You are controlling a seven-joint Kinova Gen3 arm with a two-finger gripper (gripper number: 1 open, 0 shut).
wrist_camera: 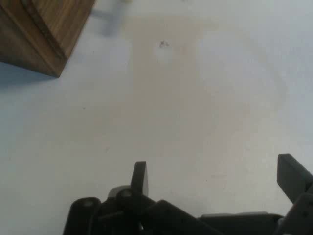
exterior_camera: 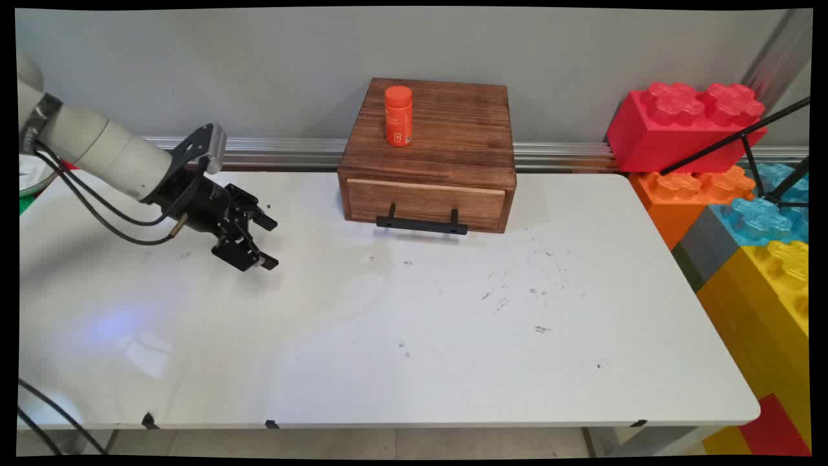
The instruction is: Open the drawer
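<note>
- Two black fingers of the gripper are standing spread apart, holding nothing, and hovering over the left part of the white table.
- Nearest the camera, the table's smooth white top is lying bare apart from small dark scuff marks scattered across its right half.
- In the hand view, the gripper is rising from the bottom edge with its fingers wide apart, one finger at the left and the other at the right edge, over plain white table bearing a faint tan stain.
- Nothing is touching the fingers; the closest thing is a wooden drawer box, sitting well apart from the gripper, to its right and farther back near the wall.
- In the hand view, one corner of the wooden drawer box is showing at the upper left.
- The box is square and low, made of dark-stained, grained wood, with a paler drawer front and a flat black bar handle; the drawer is sitting closed.
- An orange bottle is standing upright on the box's top, toward its left rear; it is a smooth plastic cylinder with a small white label.
- Beyond the table's right end, large toy building bricks in red, orange, blue and yellow are standing stacked, knobbed on top.
</note>
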